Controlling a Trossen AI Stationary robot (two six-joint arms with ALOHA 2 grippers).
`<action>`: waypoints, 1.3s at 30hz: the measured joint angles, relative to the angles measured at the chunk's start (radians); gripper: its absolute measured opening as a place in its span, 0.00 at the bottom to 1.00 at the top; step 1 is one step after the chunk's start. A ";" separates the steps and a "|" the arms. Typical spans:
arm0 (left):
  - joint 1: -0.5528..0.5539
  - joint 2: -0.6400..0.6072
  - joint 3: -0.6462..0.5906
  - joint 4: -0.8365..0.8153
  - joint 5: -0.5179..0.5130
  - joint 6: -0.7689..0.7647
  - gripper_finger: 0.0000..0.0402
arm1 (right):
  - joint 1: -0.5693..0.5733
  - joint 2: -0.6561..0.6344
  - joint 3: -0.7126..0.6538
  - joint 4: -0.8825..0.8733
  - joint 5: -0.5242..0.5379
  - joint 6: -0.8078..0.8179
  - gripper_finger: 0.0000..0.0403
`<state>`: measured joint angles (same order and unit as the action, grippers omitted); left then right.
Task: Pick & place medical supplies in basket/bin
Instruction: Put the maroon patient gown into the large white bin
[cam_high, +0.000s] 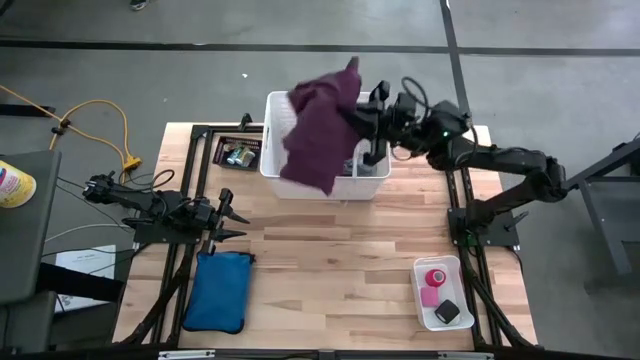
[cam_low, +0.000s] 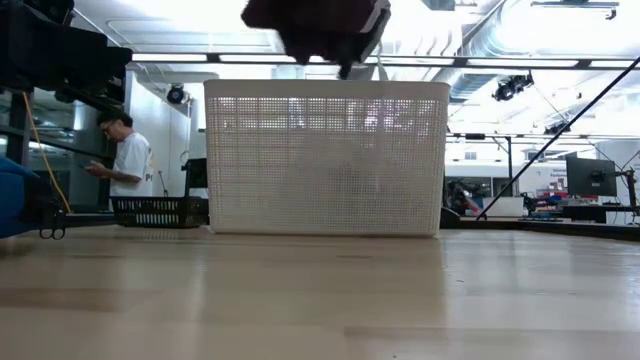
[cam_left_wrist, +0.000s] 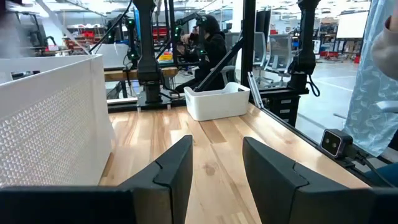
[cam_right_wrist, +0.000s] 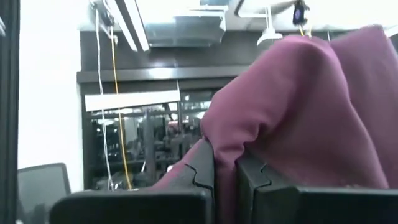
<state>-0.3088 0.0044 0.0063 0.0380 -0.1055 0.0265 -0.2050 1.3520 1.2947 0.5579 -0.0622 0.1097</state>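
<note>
The purple cloth (cam_high: 318, 135) hangs bunched over the white mesh basket (cam_high: 272, 165) at the table's far middle, with my right gripper (cam_right_wrist: 225, 168) shut on it. In the low view the purple cloth (cam_low: 315, 25) is above the white mesh basket's rim (cam_low: 325, 85). My left gripper (cam_left_wrist: 216, 163) stands open and level over the table's left side (cam_high: 238, 215), nothing between its fingers. A pink tape roll (cam_high: 435, 276) and a small black block (cam_high: 448, 312) lie in a small white tray (cam_high: 420, 300) at the near right. My right gripper pinches a fold of the purple cloth (cam_right_wrist: 225, 140) between its two fingers. The fingers come from the table's right, slanting upward. The cloth drapes over and past the fingertips (cam_right_wrist: 261, 177) and hangs slack, lifted above the basket.
A blue pouch (cam_high: 220, 290) lies at the near left. A small black bin (cam_high: 238, 153) with items stands left of the white basket. Bare wood lies between the basket and the near edge. A person (cam_low: 125, 160) stands in the room behind.
</note>
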 joint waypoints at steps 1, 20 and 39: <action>0.000 0.000 0.000 0.000 0.000 0.000 0.34 | -0.012 0.000 0.014 -0.001 -0.015 -0.002 0.02; 0.000 0.000 0.000 0.000 0.000 0.000 0.34 | -0.173 0.020 0.107 0.090 -0.124 -0.050 0.02; 0.000 0.000 0.000 0.000 0.000 0.000 0.34 | -0.292 0.280 0.107 0.080 -0.217 0.270 0.02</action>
<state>-0.3087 0.0041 0.0063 0.0383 -0.1052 0.0265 -0.4973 1.6324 1.4014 0.6383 -0.2790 0.3797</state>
